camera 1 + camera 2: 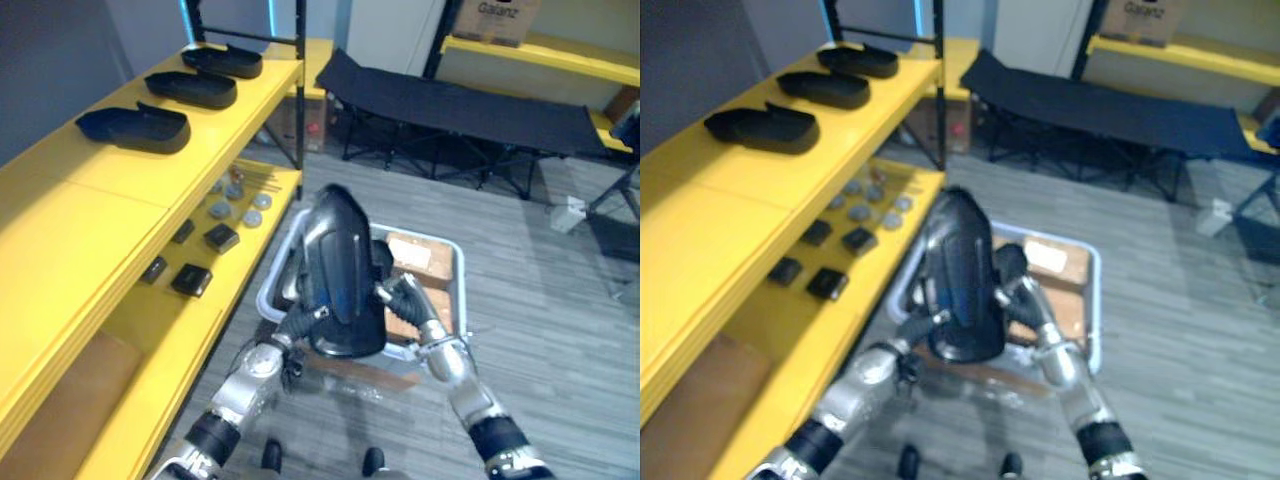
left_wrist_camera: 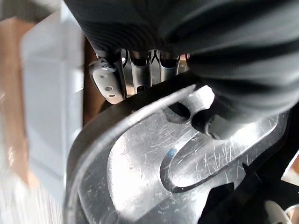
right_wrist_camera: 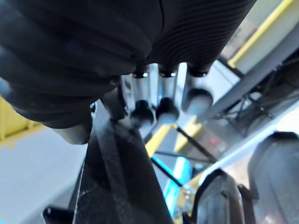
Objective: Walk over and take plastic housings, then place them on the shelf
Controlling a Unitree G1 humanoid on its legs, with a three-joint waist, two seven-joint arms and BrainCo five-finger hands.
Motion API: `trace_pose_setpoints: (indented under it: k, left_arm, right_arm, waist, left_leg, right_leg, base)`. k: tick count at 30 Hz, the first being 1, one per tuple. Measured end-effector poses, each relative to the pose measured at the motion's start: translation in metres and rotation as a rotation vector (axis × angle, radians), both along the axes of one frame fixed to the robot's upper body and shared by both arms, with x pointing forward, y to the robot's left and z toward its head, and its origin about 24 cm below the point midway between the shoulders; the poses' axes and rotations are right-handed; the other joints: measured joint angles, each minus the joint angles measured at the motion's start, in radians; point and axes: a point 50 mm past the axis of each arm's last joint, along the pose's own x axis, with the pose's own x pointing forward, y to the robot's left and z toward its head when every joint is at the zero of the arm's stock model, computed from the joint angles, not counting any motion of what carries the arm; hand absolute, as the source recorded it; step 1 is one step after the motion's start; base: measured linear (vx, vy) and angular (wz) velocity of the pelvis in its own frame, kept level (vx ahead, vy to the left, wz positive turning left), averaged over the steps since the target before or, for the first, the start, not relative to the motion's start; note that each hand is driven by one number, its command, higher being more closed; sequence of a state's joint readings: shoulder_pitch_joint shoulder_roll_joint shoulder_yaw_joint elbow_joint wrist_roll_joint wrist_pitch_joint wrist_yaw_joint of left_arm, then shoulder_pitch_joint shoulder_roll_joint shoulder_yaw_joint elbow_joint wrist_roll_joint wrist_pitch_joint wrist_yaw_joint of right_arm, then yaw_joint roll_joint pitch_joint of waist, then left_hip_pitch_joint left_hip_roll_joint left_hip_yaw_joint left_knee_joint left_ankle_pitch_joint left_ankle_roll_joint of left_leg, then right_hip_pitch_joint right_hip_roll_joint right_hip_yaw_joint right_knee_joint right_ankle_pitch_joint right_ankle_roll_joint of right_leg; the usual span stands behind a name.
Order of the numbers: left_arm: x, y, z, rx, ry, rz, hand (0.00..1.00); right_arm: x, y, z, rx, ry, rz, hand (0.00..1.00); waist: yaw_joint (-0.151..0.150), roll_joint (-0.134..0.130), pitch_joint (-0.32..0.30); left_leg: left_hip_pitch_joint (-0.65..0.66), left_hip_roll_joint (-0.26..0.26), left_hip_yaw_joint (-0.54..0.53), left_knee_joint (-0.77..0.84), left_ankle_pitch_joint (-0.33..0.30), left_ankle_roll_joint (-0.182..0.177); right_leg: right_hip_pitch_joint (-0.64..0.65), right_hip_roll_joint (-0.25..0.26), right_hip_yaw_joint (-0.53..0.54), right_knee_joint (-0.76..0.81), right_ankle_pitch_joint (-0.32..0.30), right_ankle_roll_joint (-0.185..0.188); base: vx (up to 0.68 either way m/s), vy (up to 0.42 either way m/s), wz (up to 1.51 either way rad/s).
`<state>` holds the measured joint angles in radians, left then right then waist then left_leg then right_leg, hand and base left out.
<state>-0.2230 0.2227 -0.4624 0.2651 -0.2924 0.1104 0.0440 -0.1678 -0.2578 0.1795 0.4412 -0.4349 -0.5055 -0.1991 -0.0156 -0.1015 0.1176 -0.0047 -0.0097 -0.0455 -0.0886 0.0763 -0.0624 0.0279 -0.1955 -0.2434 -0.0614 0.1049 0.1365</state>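
Both robot hands grip one black plastic housing (image 1: 340, 265) btwn them: we see left robot hand (image 1: 297, 322) pinching its lower edge, right robot hand (image 1: 398, 293) curled on its right side. Housing is upright over grey bin (image 1: 459, 275), beside yellow shelf (image 1: 110, 195) w/ three more housings (image 1: 135, 128).
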Motion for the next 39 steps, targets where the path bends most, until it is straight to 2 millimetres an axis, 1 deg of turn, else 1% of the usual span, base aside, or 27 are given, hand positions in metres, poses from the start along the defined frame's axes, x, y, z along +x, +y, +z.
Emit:
trace_pose_setpoints:
  k: [6, 10, 12, 17, 20, 22, 23, 24, 27, 31, 34, 35, 38, 39]
  left_arm:
    - [0.004, 0.000, 0.020, 0.118, -0.151, 0.018, 1.00]
    - [0.007, -0.002, 0.036, 0.220, -0.275, 0.015, 1.00]
    - [0.008, -0.002, 0.043, 0.248, -0.324, 0.025, 1.00]
    - [0.007, -0.004, 0.060, 0.298, -0.438, 0.053, 1.00]
    - [0.007, -0.003, 0.070, 0.334, -0.518, 0.097, 1.00]
    - [0.007, 0.003, 0.075, 0.346, -0.561, 0.150, 1.00]
    - [0.006, 0.011, 0.079, 0.348, -0.591, 0.235, 1.00]
    - [0.006, 0.013, 0.079, 0.348, -0.593, 0.250, 1.00]
    - [0.004, 0.031, 0.076, 0.377, -0.594, 0.383, 1.00]
    - [-0.004, 0.046, 0.062, 0.404, -0.535, 0.450, 1.00]
    - [-0.008, 0.052, 0.052, 0.423, -0.489, 0.508, 1.00]
    - [-0.008, 0.052, 0.051, 0.425, -0.486, 0.513, 1.00]
    - [-0.008, 0.060, 0.044, 0.441, -0.457, 0.594, 1.00]
    - [-0.008, 0.064, 0.042, 0.427, -0.436, 0.647, 1.00]
  right_arm:
    - [-0.004, -0.003, -0.003, 0.023, 0.015, -0.009, 0.00]
    - [-0.008, -0.005, -0.010, 0.053, 0.057, -0.029, 0.00]
    - [-0.009, -0.005, -0.012, 0.067, 0.072, -0.039, 0.00]
    - [-0.012, -0.005, -0.010, 0.111, 0.067, -0.066, 0.00]
    - [-0.013, -0.008, -0.011, 0.168, 0.083, -0.096, 0.00]
    - [-0.015, -0.011, -0.012, 0.202, 0.089, -0.115, 0.00]
    - [-0.015, -0.017, -0.007, 0.251, 0.076, -0.145, 0.00]
    - [-0.015, -0.018, -0.007, 0.261, 0.073, -0.151, 0.00]
    - [-0.017, -0.031, 0.006, 0.364, 0.022, -0.202, 0.00]
    - [-0.018, -0.039, 0.020, 0.452, -0.021, -0.193, 0.00]
    - [-0.022, -0.038, 0.021, 0.486, -0.015, -0.166, 0.00]
    - [-0.022, -0.038, 0.021, 0.489, -0.013, -0.162, 0.00]
    - [-0.024, -0.039, 0.019, 0.570, -0.007, -0.179, 0.00]
    - [-0.025, -0.041, 0.021, 0.608, -0.019, -0.195, 0.00]
  waist:
    - [0.000, -0.011, -0.008]
    - [0.000, -0.017, -0.017]
    - [0.000, -0.017, -0.017]
    - [0.000, -0.016, -0.018]
    - [0.000, -0.009, -0.022]
    - [0.000, 0.000, -0.028]
    - [0.000, 0.011, -0.034]
    - [0.000, 0.012, -0.035]
    - [0.000, 0.025, -0.043]
    - [-0.001, 0.026, -0.043]
    - [-0.001, 0.025, -0.043]
    - [-0.001, 0.025, -0.043]
    - [-0.001, 0.025, -0.043]
    - [-0.001, 0.025, -0.044]
  left_leg:
    - [-0.006, 0.001, 0.000, 0.000, -0.001, 0.000]
    - [-0.013, 0.001, 0.000, 0.001, 0.000, 0.001]
    - [-0.013, 0.001, 0.000, 0.002, 0.000, 0.001]
    - [-0.011, 0.001, 0.000, 0.002, -0.001, 0.001]
    - [-0.011, 0.002, 0.001, 0.002, -0.001, 0.001]
    - [-0.012, 0.003, 0.005, 0.002, -0.002, 0.002]
    - [-0.011, 0.004, 0.013, 0.002, -0.002, 0.002]
    - [-0.011, 0.005, 0.013, 0.002, -0.002, 0.001]
    - [-0.007, 0.010, 0.021, 0.001, -0.004, 0.000]
    - [0.000, 0.017, 0.029, 0.001, -0.007, -0.003]
    - [0.000, 0.020, 0.030, 0.001, -0.008, -0.005]
    - [0.000, 0.020, 0.030, 0.001, -0.008, -0.005]
    - [-0.001, 0.022, 0.033, 0.001, -0.009, -0.006]
    - [-0.002, 0.022, 0.036, 0.001, -0.009, -0.007]
  right_leg:
    - [-0.007, 0.001, 0.002, 0.003, -0.001, -0.002]
    - [-0.014, 0.001, 0.002, 0.004, 0.000, -0.004]
    - [-0.014, 0.001, 0.003, 0.004, 0.000, -0.005]
    - [-0.015, 0.003, 0.006, 0.005, -0.002, -0.008]
    - [-0.017, 0.003, 0.009, 0.009, -0.008, -0.017]
    - [-0.023, 0.004, 0.015, 0.016, -0.009, -0.019]
    - [-0.027, 0.005, 0.023, 0.017, -0.009, -0.019]
    - [-0.027, 0.005, 0.023, 0.017, -0.009, -0.019]
    - [-0.028, 0.009, 0.025, 0.017, -0.011, -0.021]
    - [-0.029, 0.016, 0.033, 0.017, -0.016, -0.024]
    - [-0.029, 0.019, 0.034, 0.016, -0.017, -0.024]
    - [-0.029, 0.019, 0.034, 0.016, -0.017, -0.024]
    - [-0.031, 0.020, 0.037, 0.015, -0.016, -0.024]
    - [-0.034, 0.021, 0.041, 0.014, -0.015, -0.022]
  base:
    - [0.00, 0.000, 0.00]
    - [0.00, 0.000, 0.00]
    - [0.00, 0.000, 0.00]
    - [0.00, 0.000, 0.00]
    - [0.00, 0.000, 0.00]
    - [0.01, 0.001, -0.08]
    - [0.00, -0.001, -0.11]
    - [0.01, -0.005, -0.10]
    - [-0.01, -0.013, -0.08]
    - [-0.01, -0.013, -0.07]
    - [0.00, 0.000, 0.00]
    - [0.00, 0.000, 0.00]
    - [0.00, -0.006, -0.02]
    - [0.01, -0.019, -0.08]
